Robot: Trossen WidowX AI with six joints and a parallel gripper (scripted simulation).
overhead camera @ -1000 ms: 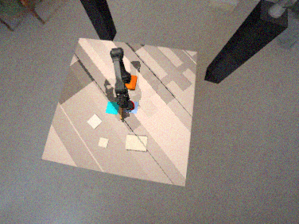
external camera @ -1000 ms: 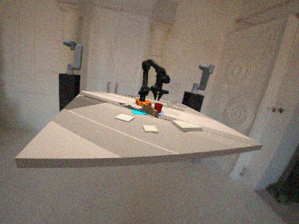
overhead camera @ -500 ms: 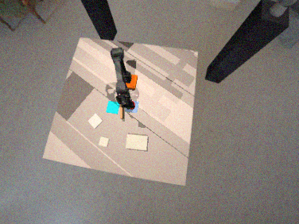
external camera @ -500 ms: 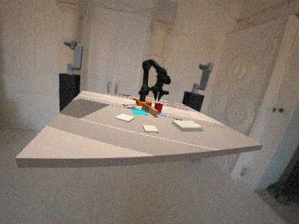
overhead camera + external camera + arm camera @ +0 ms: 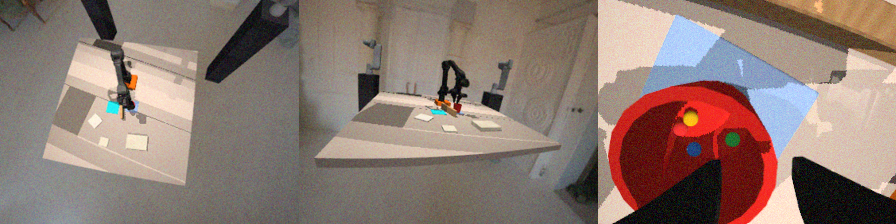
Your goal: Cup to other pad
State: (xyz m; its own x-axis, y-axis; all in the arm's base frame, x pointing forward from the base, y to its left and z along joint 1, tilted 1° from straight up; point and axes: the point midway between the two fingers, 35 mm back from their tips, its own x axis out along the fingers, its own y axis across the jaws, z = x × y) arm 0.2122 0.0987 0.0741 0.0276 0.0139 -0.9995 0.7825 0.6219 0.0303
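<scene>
The red cup (image 5: 457,107) (image 5: 618,160) stands upright on the blue pad (image 5: 137,108) (image 5: 460,113) (image 5: 688,40). In the wrist view yellow, green, blue and red marbles show inside it. My gripper (image 5: 756,168) (image 5: 456,101) is part open and points down just above the cup. In the wrist view one fingertip is over the cup's inside and the other is outside its rim, with the near wall between them; nothing is clamped. The other pad, cyan (image 5: 113,107) (image 5: 438,112), lies beside the wooden bar. The arm hides most of the cup in the top view.
The wooden bar (image 5: 122,113) (image 5: 450,110) (image 5: 838,17) stands between the pads. An orange block (image 5: 133,82) is near the arm's base. Pale flat blocks (image 5: 137,142) (image 5: 95,121) (image 5: 103,141) lie toward the front. Dark pillars stand beyond the table.
</scene>
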